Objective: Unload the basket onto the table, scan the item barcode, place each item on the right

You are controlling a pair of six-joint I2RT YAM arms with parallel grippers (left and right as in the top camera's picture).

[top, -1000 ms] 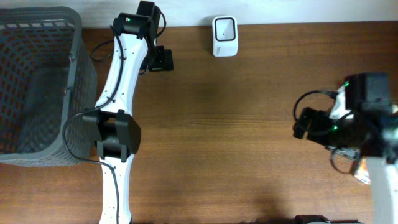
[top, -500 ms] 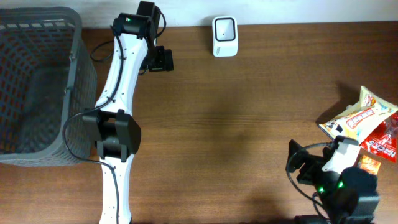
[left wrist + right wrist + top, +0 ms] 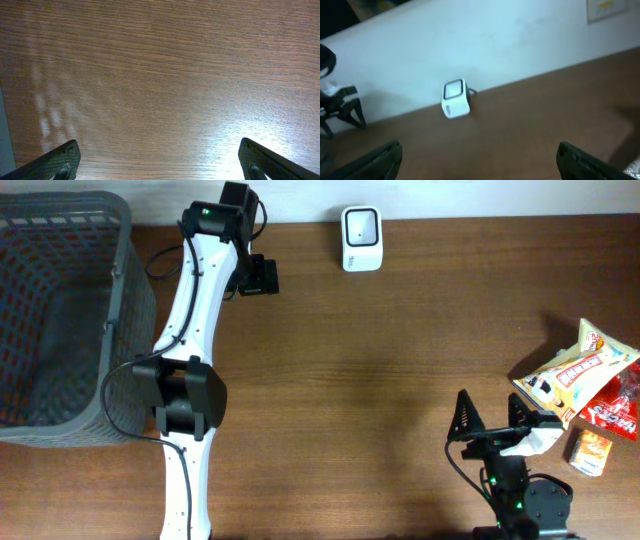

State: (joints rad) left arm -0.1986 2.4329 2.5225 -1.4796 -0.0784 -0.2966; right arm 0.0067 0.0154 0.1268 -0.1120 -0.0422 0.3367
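The items lie at the table's right edge: a yellow-and-white snack packet [image 3: 575, 370], a red packet [image 3: 615, 408] and a small orange box [image 3: 589, 451]. The white barcode scanner [image 3: 361, 238] stands at the far edge by the wall, and it also shows in the right wrist view as the scanner [image 3: 456, 98]. My right gripper [image 3: 492, 420] is open and empty at the front right, just left of the packets and pointing toward the far wall; the right gripper [image 3: 480, 161] holds nothing. My left gripper [image 3: 258, 276] hangs open over bare wood left of the scanner, and the left gripper [image 3: 160, 162] is empty.
A grey mesh basket [image 3: 120, 310] fills the left end of the table. My left arm [image 3: 190, 360] stretches from the front edge to the back beside it. Brown wood lies between the two arms.
My right arm has pulled back from over the right edge to the front right corner, uncovering the packets. The left arm has not moved.
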